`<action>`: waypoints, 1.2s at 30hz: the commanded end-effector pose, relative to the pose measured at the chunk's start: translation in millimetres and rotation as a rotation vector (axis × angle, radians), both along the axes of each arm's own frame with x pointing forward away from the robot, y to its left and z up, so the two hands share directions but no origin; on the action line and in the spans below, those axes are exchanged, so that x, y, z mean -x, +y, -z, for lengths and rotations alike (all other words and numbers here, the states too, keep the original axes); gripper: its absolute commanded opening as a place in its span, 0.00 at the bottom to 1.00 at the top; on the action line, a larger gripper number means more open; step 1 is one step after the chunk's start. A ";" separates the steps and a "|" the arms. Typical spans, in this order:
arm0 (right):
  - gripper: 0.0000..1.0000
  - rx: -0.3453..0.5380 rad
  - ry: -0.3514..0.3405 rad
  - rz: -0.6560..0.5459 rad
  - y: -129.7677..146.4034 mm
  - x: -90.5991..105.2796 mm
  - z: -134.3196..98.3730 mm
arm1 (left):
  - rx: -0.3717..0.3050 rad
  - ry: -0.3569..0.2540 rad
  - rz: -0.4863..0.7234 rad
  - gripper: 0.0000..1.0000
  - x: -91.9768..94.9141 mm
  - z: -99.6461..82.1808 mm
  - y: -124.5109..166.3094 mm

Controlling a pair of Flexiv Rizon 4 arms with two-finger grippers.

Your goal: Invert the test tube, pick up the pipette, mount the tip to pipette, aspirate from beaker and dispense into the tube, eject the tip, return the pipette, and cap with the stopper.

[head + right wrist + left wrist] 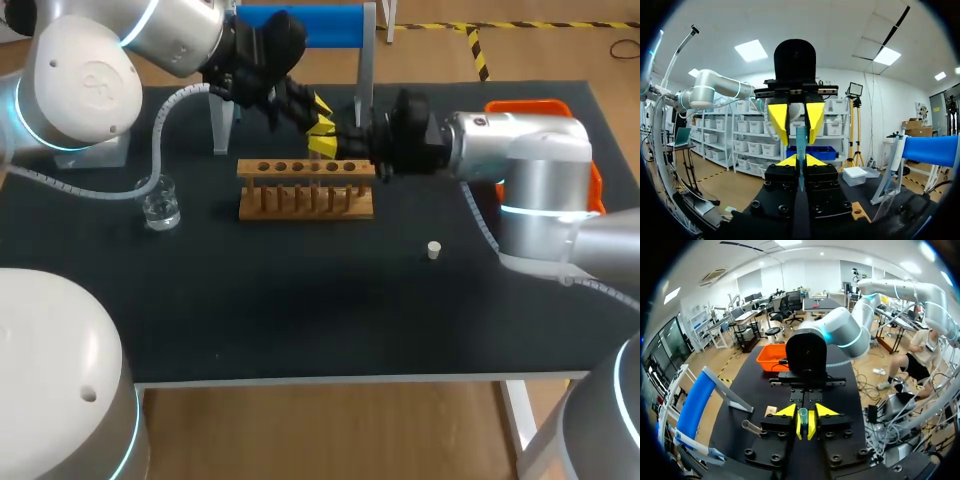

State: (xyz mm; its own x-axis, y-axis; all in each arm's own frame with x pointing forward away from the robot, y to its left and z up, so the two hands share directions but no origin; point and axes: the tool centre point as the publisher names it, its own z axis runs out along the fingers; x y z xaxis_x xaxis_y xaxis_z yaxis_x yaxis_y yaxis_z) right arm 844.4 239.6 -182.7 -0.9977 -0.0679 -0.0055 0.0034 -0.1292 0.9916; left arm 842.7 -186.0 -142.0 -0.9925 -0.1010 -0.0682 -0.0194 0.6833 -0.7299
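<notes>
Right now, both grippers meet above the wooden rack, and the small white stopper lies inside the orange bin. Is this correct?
No. The white stopper lies on the black table, to the right of the wooden rack and apart from the orange bin, as the head view shows. The rest holds: the left gripper and the right gripper meet above the rack, at the test tube.
</notes>
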 end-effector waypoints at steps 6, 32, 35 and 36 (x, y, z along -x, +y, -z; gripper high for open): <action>0.00 0.053 0.014 -0.001 -31.6 15.2 10.8 | -0.004 0.001 -0.001 1.00 0.6 -1.1 0.6; 0.00 0.183 0.036 0.098 -191.1 72.1 61.4 | -0.004 0.001 -0.001 1.00 0.6 -1.1 0.6; 0.00 0.189 0.039 0.107 -202.4 75.5 66.3 | -0.004 0.001 -0.001 1.00 0.6 -1.1 0.6; 0.00 0.189 0.040 0.108 -205.4 76.9 67.6 | -0.004 0.001 -0.001 1.00 0.6 -1.1 0.6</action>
